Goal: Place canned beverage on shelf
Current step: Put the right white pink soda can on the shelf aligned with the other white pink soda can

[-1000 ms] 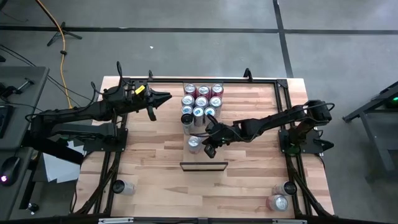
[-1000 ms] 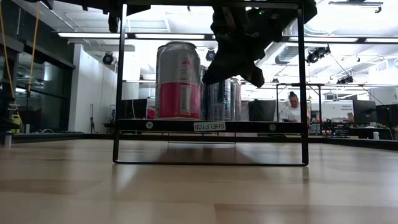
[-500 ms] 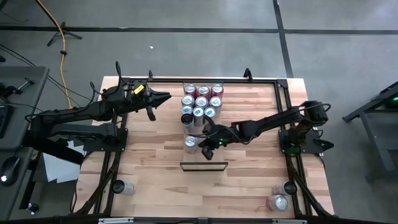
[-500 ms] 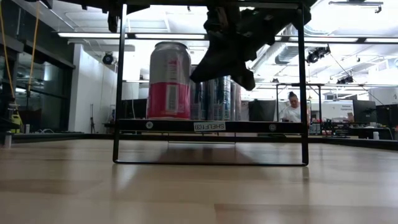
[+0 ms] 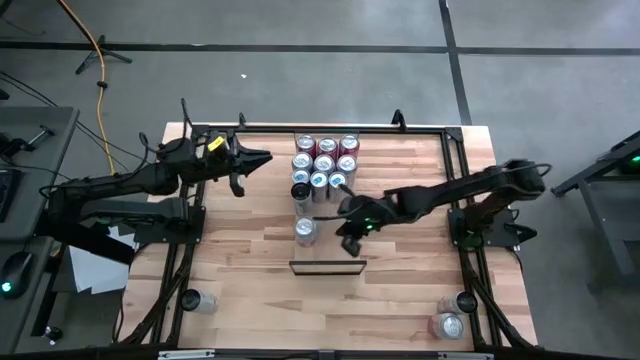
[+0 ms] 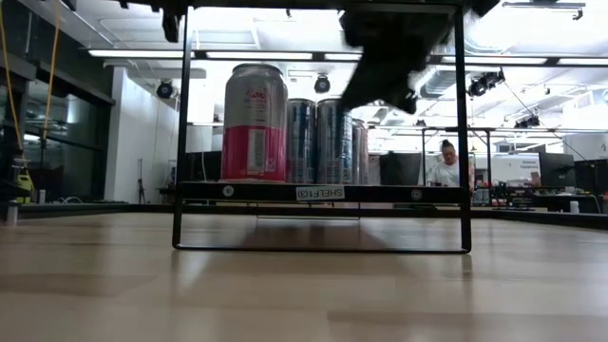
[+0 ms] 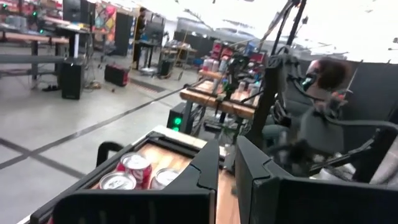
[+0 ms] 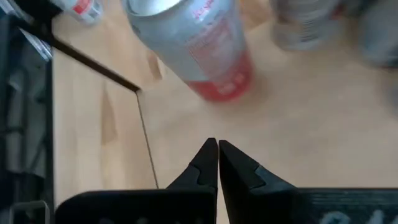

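1. Shelf sits below my right gripper, carrying the can upright, just beside the pinched, empty fingers.
2. I'd retreat upward, avoiding nudging it.
3. Left gripper is clenched, parked well apart.

The can is glossy metal (red band below); the desk is smooth striped wood, slightly shiny.
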You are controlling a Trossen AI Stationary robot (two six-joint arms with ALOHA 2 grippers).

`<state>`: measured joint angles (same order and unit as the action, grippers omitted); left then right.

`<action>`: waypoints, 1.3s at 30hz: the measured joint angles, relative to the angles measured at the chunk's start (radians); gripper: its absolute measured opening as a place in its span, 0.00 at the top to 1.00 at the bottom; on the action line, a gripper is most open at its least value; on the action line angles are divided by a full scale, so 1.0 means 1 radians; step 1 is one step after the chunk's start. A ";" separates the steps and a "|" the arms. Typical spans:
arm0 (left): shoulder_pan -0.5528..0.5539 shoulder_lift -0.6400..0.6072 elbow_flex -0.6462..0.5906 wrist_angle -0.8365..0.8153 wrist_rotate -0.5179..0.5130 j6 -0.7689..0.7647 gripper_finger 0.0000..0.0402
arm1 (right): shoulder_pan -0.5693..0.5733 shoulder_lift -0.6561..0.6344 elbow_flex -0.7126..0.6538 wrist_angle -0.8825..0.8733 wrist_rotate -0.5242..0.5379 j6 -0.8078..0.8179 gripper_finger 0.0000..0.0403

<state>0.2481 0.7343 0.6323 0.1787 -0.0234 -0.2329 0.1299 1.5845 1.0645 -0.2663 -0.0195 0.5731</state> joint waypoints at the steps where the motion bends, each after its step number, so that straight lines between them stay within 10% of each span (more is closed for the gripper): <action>1: 0.000 -0.010 0.000 -0.001 0.005 0.000 1.00 | 0.000 -0.033 0.000 -0.045 0.016 -0.022 1.00; 12: 0.000 -0.128 0.000 -0.073 -0.011 0.000 1.00 | -0.018 -0.382 -0.012 -0.293 0.282 -0.154 1.00; 26: -0.090 -0.050 -0.068 0.004 0.037 -0.102 1.00 | -0.193 -0.530 -0.308 0.451 0.062 -0.225 1.00; 39: -0.138 -0.049 -0.096 0.060 -0.042 -0.009 1.00 | -0.276 -0.530 -0.294 0.466 0.034 -0.264 1.00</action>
<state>0.1101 0.6854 0.5365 0.2390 -0.0653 -0.2417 -0.1464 1.0550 0.7704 0.1997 0.0143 0.3091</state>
